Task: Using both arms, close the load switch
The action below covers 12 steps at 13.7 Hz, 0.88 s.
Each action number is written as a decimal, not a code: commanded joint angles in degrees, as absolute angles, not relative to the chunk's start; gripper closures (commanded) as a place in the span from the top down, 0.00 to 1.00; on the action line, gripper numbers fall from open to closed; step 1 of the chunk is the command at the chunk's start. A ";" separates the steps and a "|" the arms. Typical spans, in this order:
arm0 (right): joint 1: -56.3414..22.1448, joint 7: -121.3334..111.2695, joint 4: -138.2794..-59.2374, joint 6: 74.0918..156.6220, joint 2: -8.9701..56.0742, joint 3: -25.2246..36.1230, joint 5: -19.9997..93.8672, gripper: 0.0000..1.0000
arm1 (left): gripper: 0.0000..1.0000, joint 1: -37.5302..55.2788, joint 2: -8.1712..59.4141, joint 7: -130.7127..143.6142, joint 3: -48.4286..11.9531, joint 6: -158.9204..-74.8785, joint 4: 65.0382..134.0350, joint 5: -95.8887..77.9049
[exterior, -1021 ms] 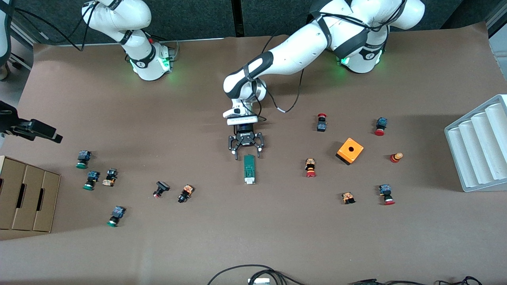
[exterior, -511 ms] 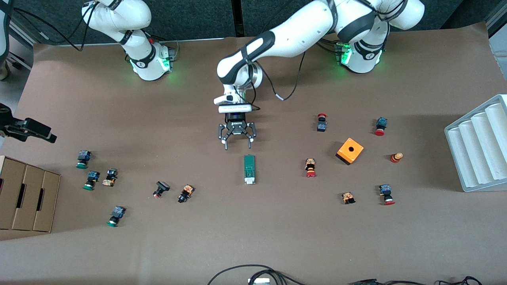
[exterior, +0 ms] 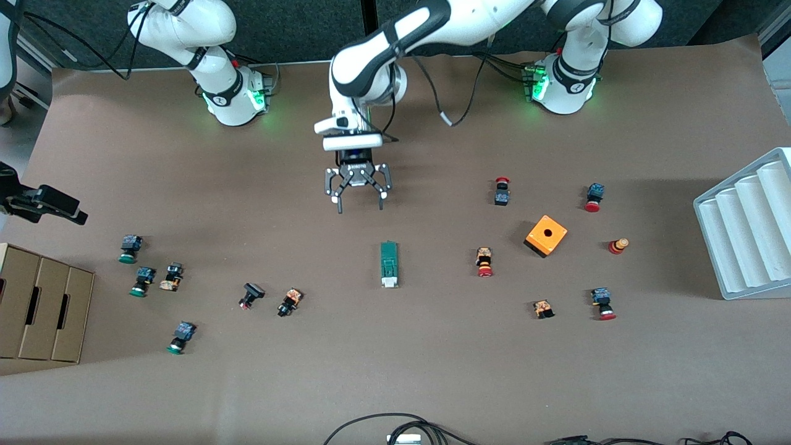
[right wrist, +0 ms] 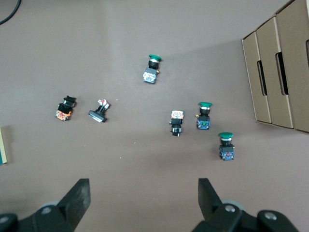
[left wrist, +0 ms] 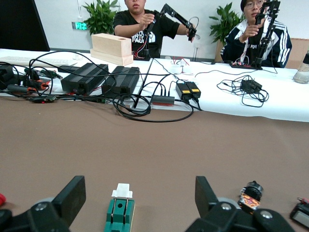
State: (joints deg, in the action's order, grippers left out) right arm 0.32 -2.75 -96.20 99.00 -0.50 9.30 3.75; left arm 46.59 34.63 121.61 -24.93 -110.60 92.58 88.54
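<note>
The load switch (exterior: 389, 264), a narrow dark-green block with its white piece at the end nearer the front camera, lies flat mid-table. It also shows in the left wrist view (left wrist: 119, 212), between the fingers' lines but farther off and untouched. My left gripper (exterior: 359, 207) hangs open and empty in the air, over bare table between the switch and the arm bases. My right gripper (exterior: 62, 207) is up high over the right arm's end of the table, open and empty (right wrist: 144, 195), above several push-buttons. A sliver of the switch (right wrist: 2, 145) shows at that view's edge.
Push-buttons lie scattered toward both ends of the table. An orange cube (exterior: 546, 235) with a hole sits toward the left arm's end, next to a white ridged rack (exterior: 748, 228). A cardboard box (exterior: 43, 303) sits at the right arm's end. Cables lie at the front edge.
My left gripper has drawn back from the switch's green end toward the arm bases, staying open. The switch has not moved. The right gripper has barely shifted.
</note>
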 commanded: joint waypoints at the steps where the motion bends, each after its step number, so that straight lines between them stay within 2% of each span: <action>1: 0.00 -3.08 -94.92 99.67 0.53 9.49 2.29 0.99 | 1.00 46.50 28.23 112.97 -24.08 -113.02 93.17 80.01; 4: -0.17 -2.99 -94.92 99.58 0.53 9.41 2.37 0.99 | 1.00 44.91 24.80 100.85 -24.08 -113.12 90.36 70.34; 12: -0.44 -2.99 -94.83 99.58 0.26 8.97 2.37 0.99 | 1.00 33.32 10.47 71.76 -24.00 -116.37 90.09 43.36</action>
